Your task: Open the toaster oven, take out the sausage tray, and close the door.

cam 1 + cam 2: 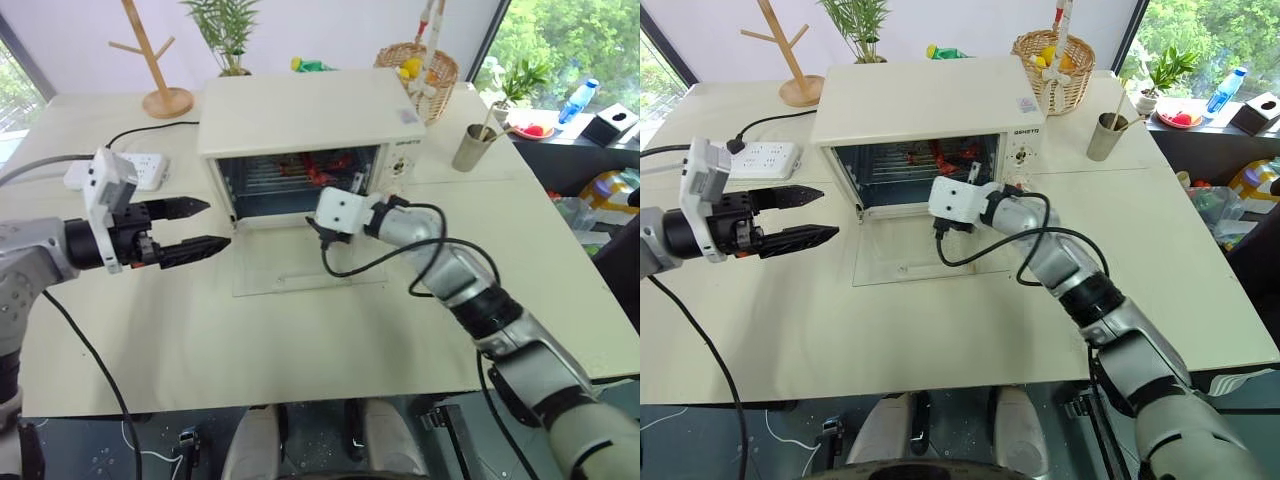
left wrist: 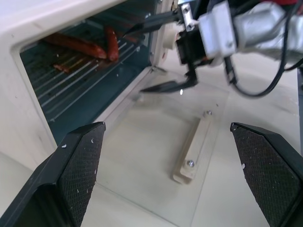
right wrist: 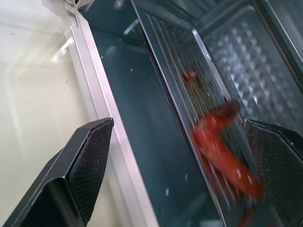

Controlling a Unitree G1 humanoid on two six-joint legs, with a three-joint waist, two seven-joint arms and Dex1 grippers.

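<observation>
The cream-white toaster oven (image 1: 300,115) stands at the back middle of the table. Its glass door (image 1: 300,262) lies folded down flat on the table, with the bar handle (image 2: 195,149) at its near edge. Inside, the wire sausage tray (image 3: 189,90) holds thin red sausages (image 2: 90,45). My right gripper (image 2: 135,61) is open at the right side of the oven's mouth, one finger above the tray's edge and one below, holding nothing. My left gripper (image 1: 205,225) hovers open to the left of the door, pointing right, with nothing in it.
A white power strip (image 1: 140,170) and its cable lie left of the oven. A wooden mug tree (image 1: 165,95) stands at the back left and a wicker basket (image 1: 420,70) at the back right. A metal cup (image 1: 475,148) stands right of the oven.
</observation>
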